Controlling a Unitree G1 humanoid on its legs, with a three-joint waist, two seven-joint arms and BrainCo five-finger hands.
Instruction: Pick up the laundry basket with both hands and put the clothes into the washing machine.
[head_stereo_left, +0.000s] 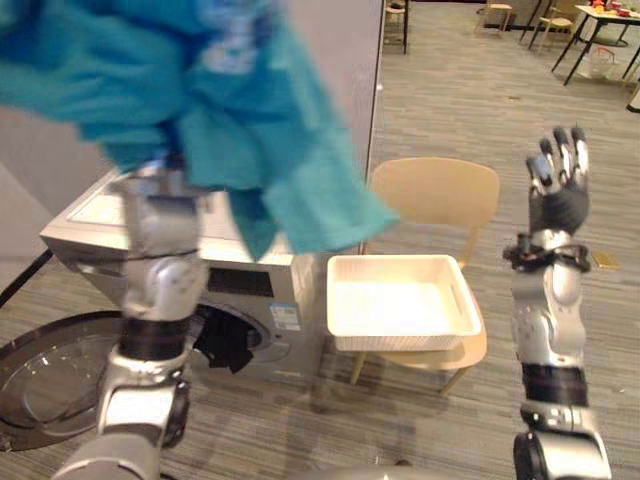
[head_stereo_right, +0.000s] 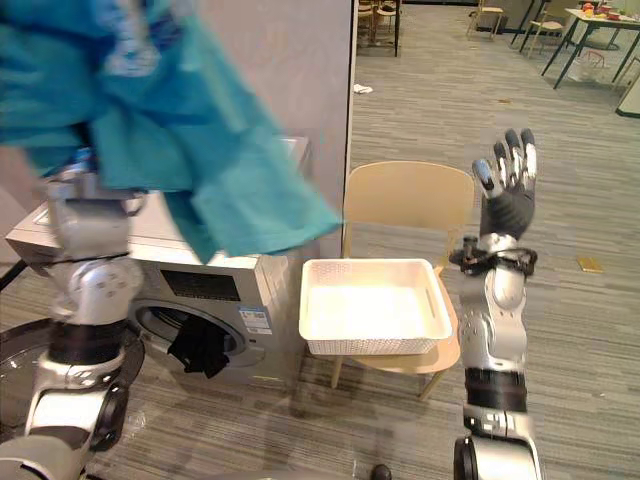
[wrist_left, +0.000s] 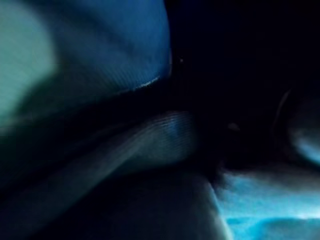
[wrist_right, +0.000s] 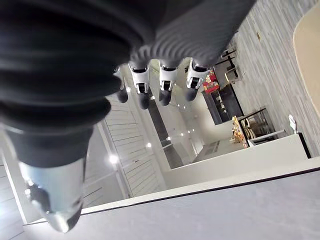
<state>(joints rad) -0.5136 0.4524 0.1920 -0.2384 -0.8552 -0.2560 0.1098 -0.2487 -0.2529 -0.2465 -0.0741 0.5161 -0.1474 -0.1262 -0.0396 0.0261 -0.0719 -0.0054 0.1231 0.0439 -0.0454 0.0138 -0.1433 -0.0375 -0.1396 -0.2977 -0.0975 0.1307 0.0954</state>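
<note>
A teal garment (head_stereo_left: 200, 110) hangs high at the upper left, draped over the top of my raised left arm, and the left hand is buried in it. In the left wrist view the cloth (wrist_left: 100, 75) lies right against the camera. My right hand (head_stereo_left: 558, 175) is raised at the right, open, fingers (wrist_right: 165, 85) straight and holding nothing. The white laundry basket (head_stereo_left: 400, 343) sits on a wooden chair (head_stereo_left: 435, 190), with nothing in it. Left of it stands the washing machine (head_stereo_left: 100, 215), its round door (head_stereo_left: 40, 380) swung open. A dark garment (head_stereo_left: 228, 340) hangs from the drum's mouth.
A grey partition wall (head_stereo_left: 340, 80) stands behind the machine. Tables and chairs (head_stereo_left: 600, 30) are far off at the back right. A small flat object (head_stereo_left: 604, 260) lies on the wood floor to the right of the chair.
</note>
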